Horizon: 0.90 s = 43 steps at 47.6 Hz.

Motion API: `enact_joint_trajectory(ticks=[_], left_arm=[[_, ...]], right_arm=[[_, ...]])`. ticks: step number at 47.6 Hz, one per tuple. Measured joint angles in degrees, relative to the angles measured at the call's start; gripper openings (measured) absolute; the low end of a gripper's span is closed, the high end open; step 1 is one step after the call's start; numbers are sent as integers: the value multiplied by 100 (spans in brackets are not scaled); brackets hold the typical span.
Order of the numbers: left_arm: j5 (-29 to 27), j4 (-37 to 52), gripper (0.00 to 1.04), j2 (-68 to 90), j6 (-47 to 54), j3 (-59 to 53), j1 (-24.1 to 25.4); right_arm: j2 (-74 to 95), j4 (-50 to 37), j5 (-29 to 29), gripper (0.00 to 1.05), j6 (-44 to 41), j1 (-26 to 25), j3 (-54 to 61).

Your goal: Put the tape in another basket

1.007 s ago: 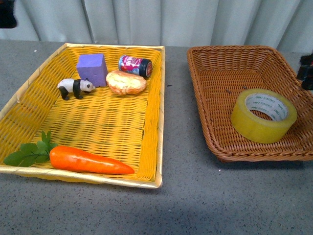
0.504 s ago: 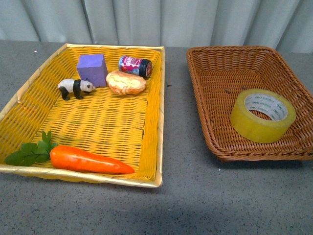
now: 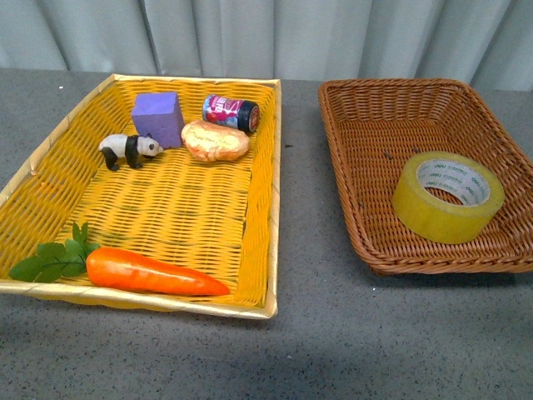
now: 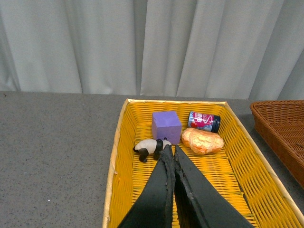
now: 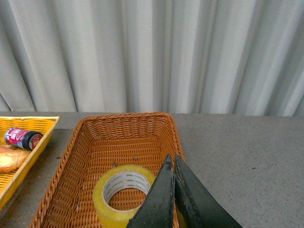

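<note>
The yellow tape point(image 3: 448, 197) lies flat in the near right part of the brown wicker basket point(image 3: 346, 179); the right wrist view shows the tape point(image 5: 122, 193) in the basket point(image 5: 71, 156) too. My right gripper point(image 5: 172, 158) is shut and empty, raised short of the basket, apart from the tape. Short of the yellow tray point(image 4: 116, 161) my left gripper point(image 4: 171, 149) is shut with nothing in it. Neither arm shows in the front view.
The yellow woven tray point(image 3: 271, 208) on the left holds a carrot point(image 3: 154, 272), a panda figure point(image 3: 127, 149), a purple block point(image 3: 157, 117), a bread piece point(image 3: 215, 140) and a small can point(image 3: 231, 111). A grey curtain hangs behind the grey table point(image 3: 308, 333).
A dark part of the right arm seen at the right edge of the front view one second ago has left the picture. The tape and the other items have not moved.
</note>
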<state>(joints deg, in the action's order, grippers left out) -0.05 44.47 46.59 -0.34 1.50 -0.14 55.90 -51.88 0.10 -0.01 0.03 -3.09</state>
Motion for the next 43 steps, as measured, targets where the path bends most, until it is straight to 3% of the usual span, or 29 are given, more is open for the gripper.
enact_joint_trajectory(ticks=[43], left_arm=[[2,-2863,4,-3099,7,-33,0]], right_arm=[[-3600,3185,-4,1,0,0,282]])
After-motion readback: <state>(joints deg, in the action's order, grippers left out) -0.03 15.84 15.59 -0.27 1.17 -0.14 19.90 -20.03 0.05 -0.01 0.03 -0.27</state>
